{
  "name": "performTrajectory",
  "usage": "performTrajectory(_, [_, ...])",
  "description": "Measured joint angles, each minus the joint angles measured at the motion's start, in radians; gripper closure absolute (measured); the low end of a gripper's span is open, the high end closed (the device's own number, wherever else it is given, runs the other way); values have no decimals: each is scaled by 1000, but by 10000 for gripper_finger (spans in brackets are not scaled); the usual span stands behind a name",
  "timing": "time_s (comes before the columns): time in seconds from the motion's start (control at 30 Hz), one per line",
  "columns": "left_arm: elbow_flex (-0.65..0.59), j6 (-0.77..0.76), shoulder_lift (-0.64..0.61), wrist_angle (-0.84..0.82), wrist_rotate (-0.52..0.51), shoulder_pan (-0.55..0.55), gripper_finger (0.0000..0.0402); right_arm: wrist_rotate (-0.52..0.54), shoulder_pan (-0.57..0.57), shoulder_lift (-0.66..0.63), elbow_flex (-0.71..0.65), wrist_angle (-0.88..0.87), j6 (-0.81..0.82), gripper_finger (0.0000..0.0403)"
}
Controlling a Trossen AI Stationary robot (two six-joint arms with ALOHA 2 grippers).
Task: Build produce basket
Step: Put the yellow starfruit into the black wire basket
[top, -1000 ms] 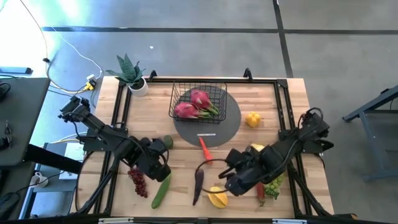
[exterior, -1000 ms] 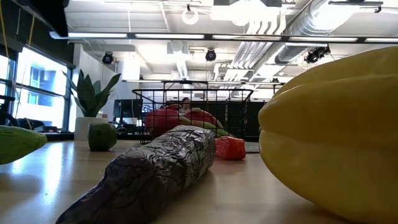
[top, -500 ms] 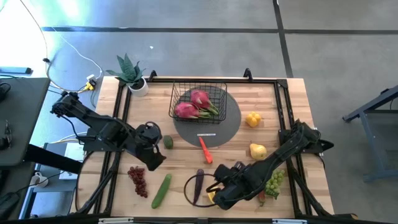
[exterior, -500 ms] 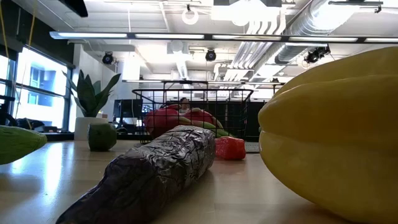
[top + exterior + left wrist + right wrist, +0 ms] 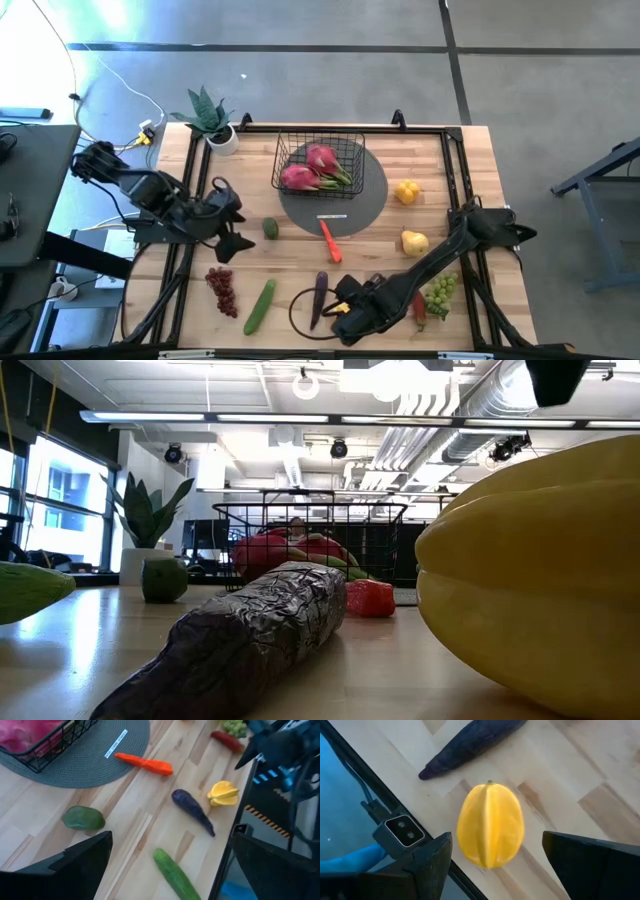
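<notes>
Hovering low over the table's near edge: right gripper [image 5: 492, 855], fingers [image 5: 590, 865] spread wide and holding nothing, yellow star fruit [image 5: 490, 824] lying on the wood in the gap between them, untouched. Lying just beyond the fingertips: purple pod [image 5: 470, 745]. Sitting beside those fingers at the table edge: small camera [image 5: 400, 832].

Hanging above the left half of the table: left gripper [image 5: 170, 862], fingers [image 5: 80, 862] fully spread, gripping nothing. Lying ahead of those fingers: green cucumber [image 5: 175, 875], a green fruit [image 5: 83, 818], orange carrot [image 5: 145, 764]. Standing farther out on the grey round mat [image 5: 372, 190]: basket [image 5: 320, 160], holding two pink dragon fruits [image 5: 312, 168].
</notes>
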Motion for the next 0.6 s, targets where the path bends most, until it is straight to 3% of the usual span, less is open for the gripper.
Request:
performTrajectory(0.4, [0, 0, -45, 0, -7, 0, 2, -79, 2, 82, 0, 41, 44, 114])
performTrajectory(0.6, [0, 16, -44, 0, -8, 0, 2, -81, 2, 99, 0, 42, 49, 151])
